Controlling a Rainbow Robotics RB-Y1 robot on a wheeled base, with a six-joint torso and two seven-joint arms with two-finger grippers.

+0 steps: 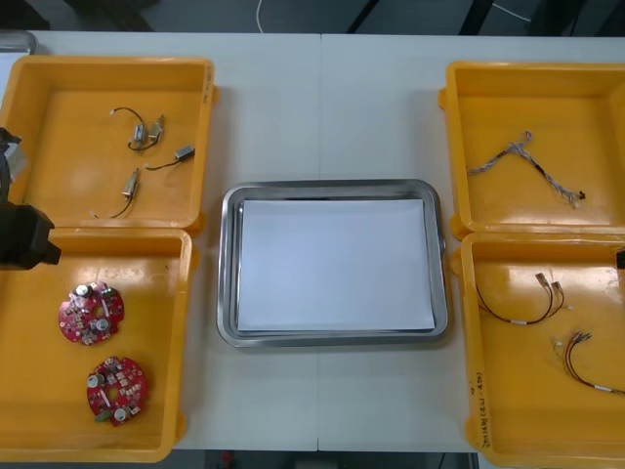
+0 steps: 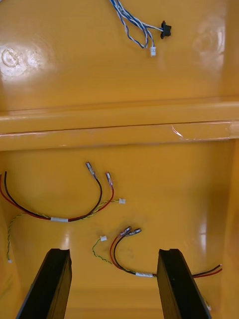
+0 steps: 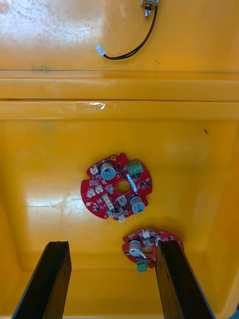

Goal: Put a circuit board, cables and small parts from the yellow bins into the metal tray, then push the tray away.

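Note:
Two round red circuit boards (image 1: 91,314) (image 1: 116,389) lie in the near left yellow bin (image 1: 39,391). My left gripper (image 3: 113,246) hangs open above that bin, one board (image 3: 116,186) ahead of its fingers and the other (image 3: 147,246) lower down, partly hidden behind one finger (image 3: 174,279). My right gripper (image 2: 113,253) is open over the near right bin (image 2: 199,169), where red and black cables (image 2: 59,209) (image 2: 134,249) lie ahead of and between its fingers. The metal tray (image 1: 227,274), white inside, sits in the middle with nothing in it.
The far left bin (image 1: 59,107) holds several small metal parts (image 1: 146,132) on black cables (image 3: 129,50). In the far right bin (image 1: 488,98) lies a twisted blue and white cable (image 1: 527,161) (image 2: 134,22). My left arm (image 1: 20,234) shows at the table's left edge.

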